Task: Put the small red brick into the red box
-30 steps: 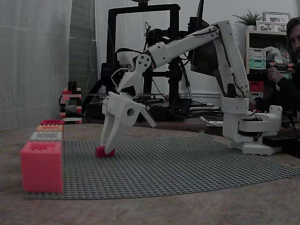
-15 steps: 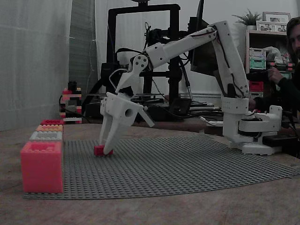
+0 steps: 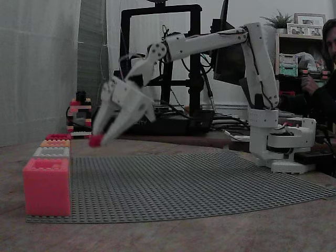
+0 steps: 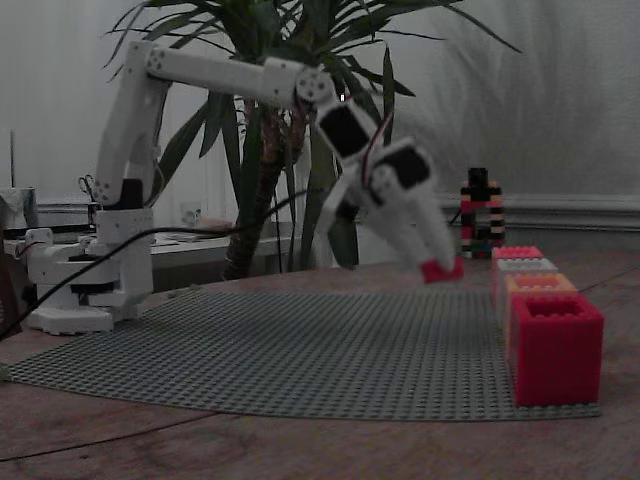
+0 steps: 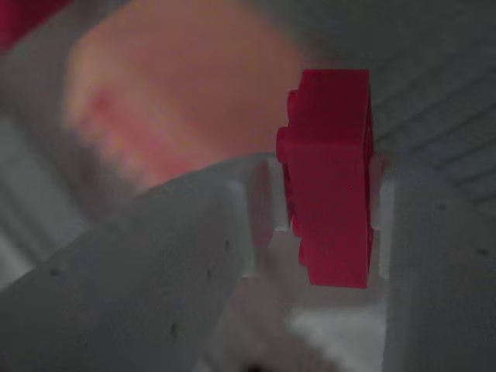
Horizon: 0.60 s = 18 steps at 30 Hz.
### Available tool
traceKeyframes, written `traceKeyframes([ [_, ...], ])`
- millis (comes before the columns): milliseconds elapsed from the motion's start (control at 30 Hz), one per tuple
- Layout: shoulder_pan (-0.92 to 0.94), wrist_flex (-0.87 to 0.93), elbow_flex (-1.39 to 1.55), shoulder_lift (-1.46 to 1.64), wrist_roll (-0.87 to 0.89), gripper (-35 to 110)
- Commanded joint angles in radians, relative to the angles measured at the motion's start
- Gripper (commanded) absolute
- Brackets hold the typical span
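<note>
Pinching the small red brick (image 5: 329, 198) by its studded top and its underside, the gripper (image 3: 100, 137) has it clear of the grey baseplate (image 3: 210, 184), said the first. Where does it go from there?

To the red box (image 4: 555, 345), said the second: the darkest of the four in the row, at the end opposite the pink-coral box (image 3: 46, 186). The brick hangs in the air beside the row, not yet over any opening.

So the arm should travel along the row first?

Probably, and a little higher, so the brick passes over the box rims rather than striking them. It should centre over the crimson opening, lower until the brick is inside the walls, and only then part the fingers. The brick sits near the fingertips, so a gentle, unhurried move looks wise.
</note>
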Motion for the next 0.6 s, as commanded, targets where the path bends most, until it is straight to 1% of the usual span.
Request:
traceKeyframes([
  [0,0.075,-0.017,-0.176,0.063,-0.133,0],
  [233,0.238,-0.106,-0.399,-0.132,-0.319,0],
  [400,0.302,-0.147,-0.480,-0.242,-0.371,0],
  [567,0.319,-0.215,-0.520,-0.322,-0.428,0],
])
